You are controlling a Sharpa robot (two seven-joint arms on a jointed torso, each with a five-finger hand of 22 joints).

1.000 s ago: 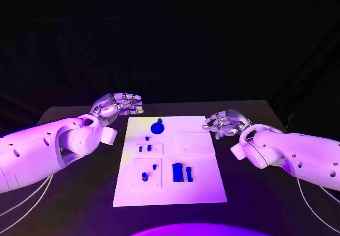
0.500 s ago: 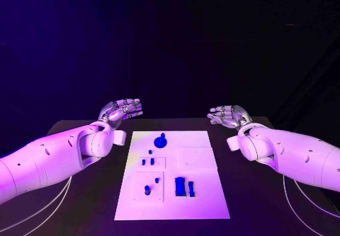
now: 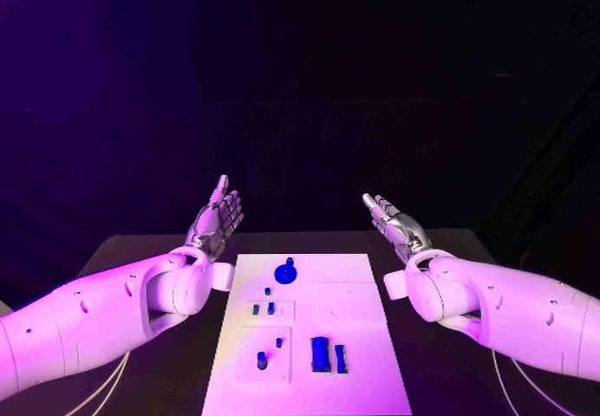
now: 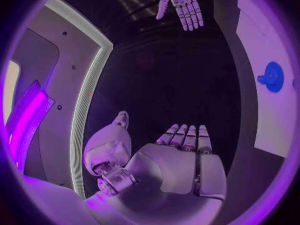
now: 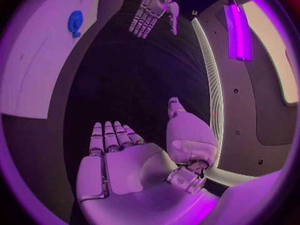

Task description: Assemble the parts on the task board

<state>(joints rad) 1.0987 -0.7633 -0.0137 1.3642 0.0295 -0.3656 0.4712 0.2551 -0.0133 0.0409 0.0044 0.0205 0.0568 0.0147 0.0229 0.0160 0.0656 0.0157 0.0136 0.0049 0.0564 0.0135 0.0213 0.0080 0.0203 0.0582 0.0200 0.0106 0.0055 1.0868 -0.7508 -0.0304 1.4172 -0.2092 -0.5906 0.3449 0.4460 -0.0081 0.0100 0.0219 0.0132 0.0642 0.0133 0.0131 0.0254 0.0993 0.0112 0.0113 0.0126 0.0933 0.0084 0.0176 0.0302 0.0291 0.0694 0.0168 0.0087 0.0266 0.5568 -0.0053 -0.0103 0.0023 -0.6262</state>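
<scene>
Left hand [image 3: 218, 218] empty; right hand [image 3: 393, 224] empty

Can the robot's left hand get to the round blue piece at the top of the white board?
Probably yes. The left hand is open, holding nothing, and nothing lies between it and the round blue part.

No readable writing

Nothing legible is showing on the white board [image 3: 356, 299], its blue parts [image 3: 286, 273], the worktop [image 3: 150, 251] or either arm: no labels, brands, numbers or signs.
</scene>
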